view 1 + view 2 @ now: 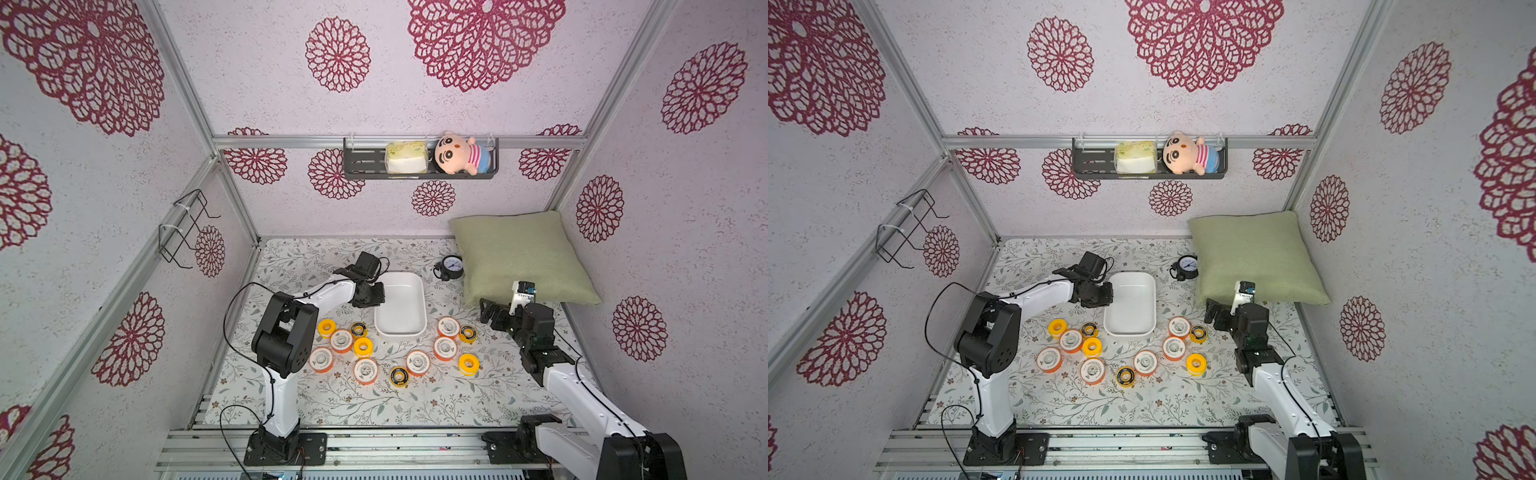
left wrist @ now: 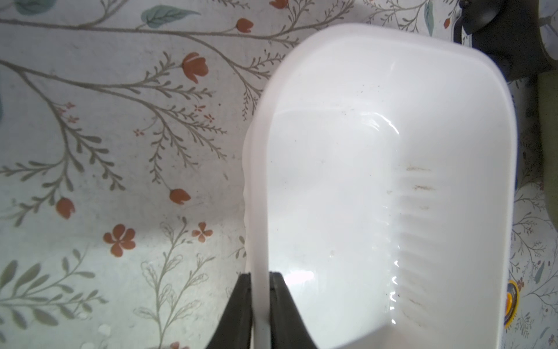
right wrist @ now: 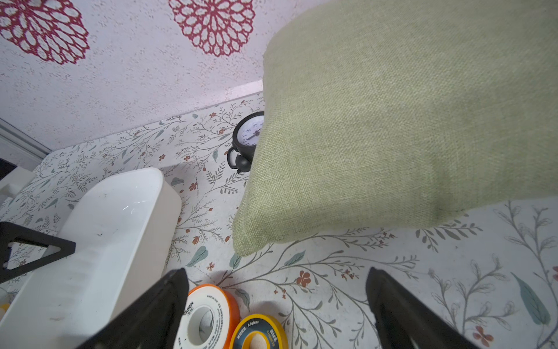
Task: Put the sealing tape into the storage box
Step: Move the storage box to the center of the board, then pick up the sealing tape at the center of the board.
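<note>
Okay, my left gripper (image 2: 260,279) is clamped on the storage box (image 2: 332,196): the jaws are nearly together with just the thin white side wall between them, one finger inside the tub and one outside. In both top views that grip sits on the box's left long wall, toward its far end, and the storage box (image 1: 401,303) (image 1: 1131,303) stands flat on the flowered table (image 1: 332,399) with nothing in it. Over on the other side, my right gripper (image 3: 276,272) hangs with its jaws spread wide and holds nothing. Below it lie an orange-rimmed white spool (image 3: 208,317) and, touching that one, a black-faced yellow spool (image 3: 256,332). The box's right wall is just beside them. The sealing tape (image 1: 341,340) is all out on the table: six spools bunched to the left of the box's near end, close by my left arm, and six more strung from in front of the box round to its right. None touch the box. Behind my right gripper the green cushion (image 1: 521,257) leans in the far right corner, and the alarm clock (image 1: 451,267) sits against its left edge, partly hidden by it in the right wrist view.
</note>
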Tool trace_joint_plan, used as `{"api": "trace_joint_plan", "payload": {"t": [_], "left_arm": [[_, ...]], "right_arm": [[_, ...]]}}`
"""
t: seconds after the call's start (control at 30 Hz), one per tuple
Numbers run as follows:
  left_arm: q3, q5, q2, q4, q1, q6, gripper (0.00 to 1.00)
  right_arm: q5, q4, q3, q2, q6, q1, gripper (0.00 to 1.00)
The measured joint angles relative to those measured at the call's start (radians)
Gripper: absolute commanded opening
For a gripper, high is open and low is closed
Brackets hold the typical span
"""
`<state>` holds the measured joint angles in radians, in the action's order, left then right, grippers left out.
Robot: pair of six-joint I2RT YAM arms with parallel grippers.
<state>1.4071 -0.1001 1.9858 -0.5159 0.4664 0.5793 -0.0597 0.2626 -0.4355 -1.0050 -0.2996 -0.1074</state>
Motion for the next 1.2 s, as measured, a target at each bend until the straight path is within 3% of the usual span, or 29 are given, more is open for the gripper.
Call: {"api": "trace_joint_plan", "payload": {"t": [0.17, 0.3, 0.43, 0.8, 1.0, 1.2], "left_arm": [[-0.03, 0.002, -0.048, 0.004, 0.014, 0.011, 0.25], [-0.033, 0.014, -0.07, 0.006, 0.02, 0.019, 0.48], [-0.04, 0.045, -0.117, 0.006, 0.02, 0.018, 0.65], [-0.19, 0.179, -0.484, 0.028, -0.013, -0.064, 0.68], [-0.343, 0.176, -0.656, 0.061, -0.152, -0.092, 0.68], [-0.441, 0.134, -0.737, 0.07, -0.269, -0.102, 0.68]], "right_arm": [[-0.017, -0.023, -0.002, -0.001, 0.002, 0.0, 0.99], [-0.048, -0.033, -0.012, -0.003, 0.003, 0.0, 0.99], [-0.074, -0.039, -0.03, -0.016, 0.005, -0.01, 0.99], [-0.077, -0.126, -0.145, -0.115, 0.056, -0.14, 0.92], [-0.075, -0.201, -0.211, -0.185, 0.092, -0.225, 0.82], [-0.072, -0.277, -0.29, -0.279, 0.116, -0.276, 0.71]]}}
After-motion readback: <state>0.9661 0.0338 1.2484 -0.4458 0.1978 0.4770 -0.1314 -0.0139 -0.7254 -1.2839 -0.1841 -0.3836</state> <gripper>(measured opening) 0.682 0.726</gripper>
